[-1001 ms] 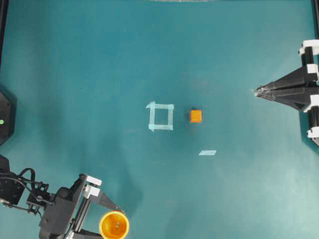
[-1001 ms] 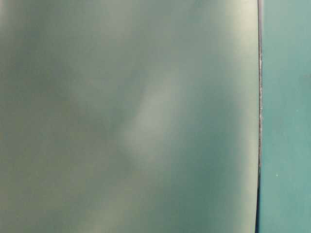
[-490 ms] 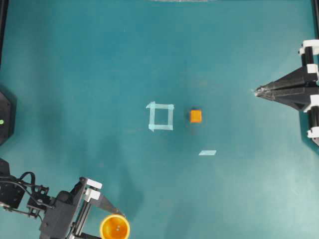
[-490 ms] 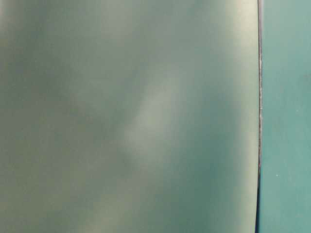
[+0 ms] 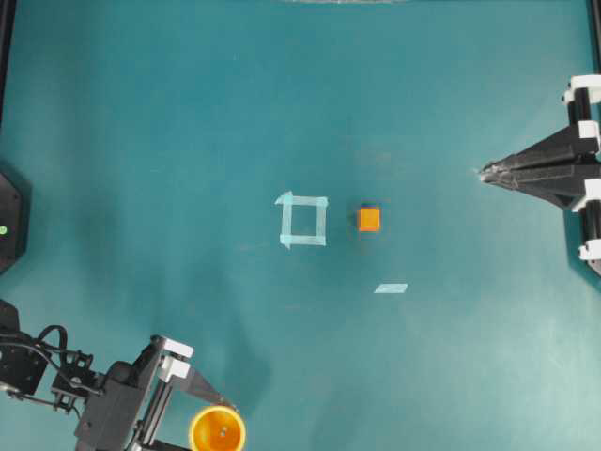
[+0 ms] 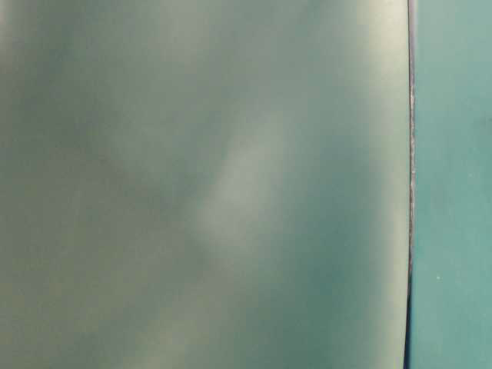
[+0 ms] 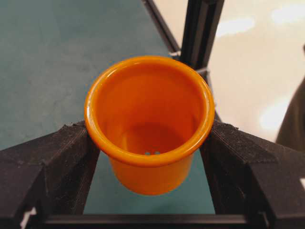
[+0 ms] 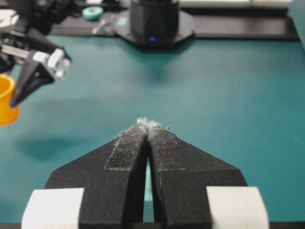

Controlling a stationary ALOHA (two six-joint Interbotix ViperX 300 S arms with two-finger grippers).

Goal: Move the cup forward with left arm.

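**A:** Anything shift in the last second? Looks like the left arm (image 5: pixel 113 409) and cup (image 5: pixel 217 429) slid slightly toward the table's (image 5: pixel 188 122) bottom edge.

**B:** Yep. It reaches in from the lower-left corner, angled right. The left pincer (image 7: pixel 150 157) is clamped on the cup, fingers (image 7: pixel 52 162) pressing both sides under the rim. The right pincer (image 8: pixel 148 125) is together, well apart from it.

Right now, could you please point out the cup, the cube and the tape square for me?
cup (image 7: pixel 148 125), left wrist view, on its inner wall.
cube (image 5: pixel 369 219), overhead view, on its top face.
tape square (image 5: pixel 303 201), overhead view, on its upper strip.
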